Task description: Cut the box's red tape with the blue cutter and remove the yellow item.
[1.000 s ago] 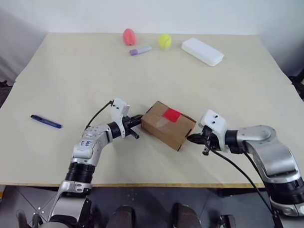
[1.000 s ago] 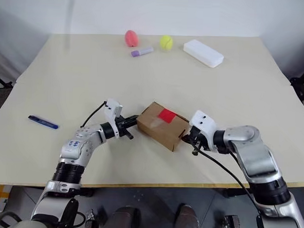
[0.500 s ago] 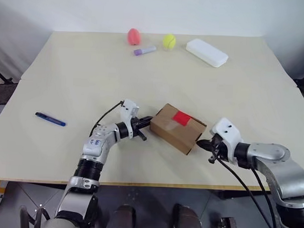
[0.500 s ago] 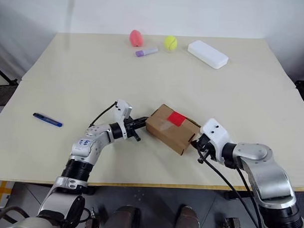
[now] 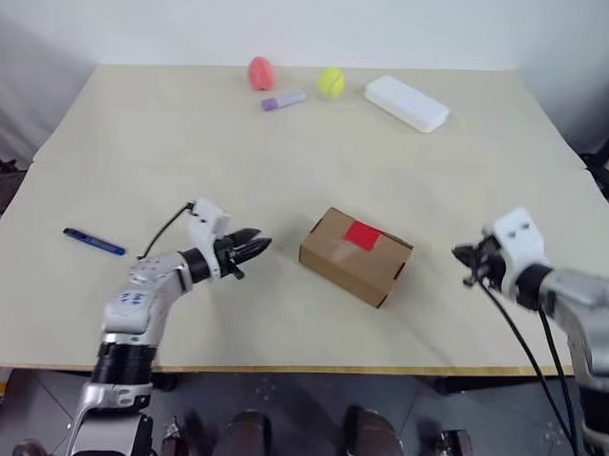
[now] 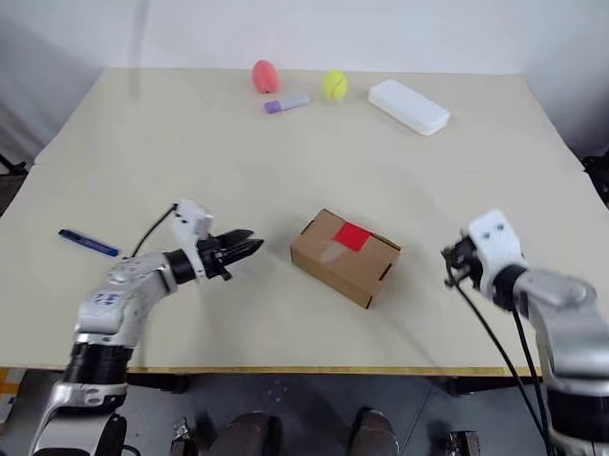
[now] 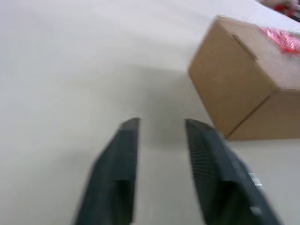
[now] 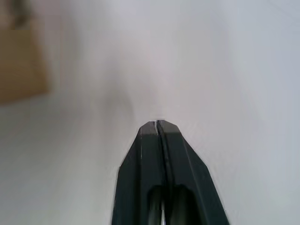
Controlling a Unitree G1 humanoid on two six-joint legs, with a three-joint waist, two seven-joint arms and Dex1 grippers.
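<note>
The brown cardboard box (image 5: 355, 255) lies closed near the table's middle, with the red tape (image 5: 364, 235) across its top seam. On the table at the far left lies the blue cutter (image 5: 93, 243). My left gripper (image 5: 259, 246) hovers a short way left of the box, pointing at it; the left wrist view shows it open and empty (image 7: 161, 124), with the box (image 7: 239, 89) ahead. My right gripper (image 5: 463, 258) is well to the right of the box, its fingers pressed together on nothing (image 8: 158, 124). The yellow item is in view.
Along the far edge sit a pink egg-shaped object (image 5: 259, 72), a purple marker (image 5: 282, 102), a yellow-green tennis ball (image 5: 331, 82) and a white case (image 5: 406, 102). Bare tabletop (image 5: 187, 164) surrounds the box on all sides.
Both grippers have drawn back from the box's ends, left one leftward, right one rightward. The left gripper has opened. The box stays on the table.
</note>
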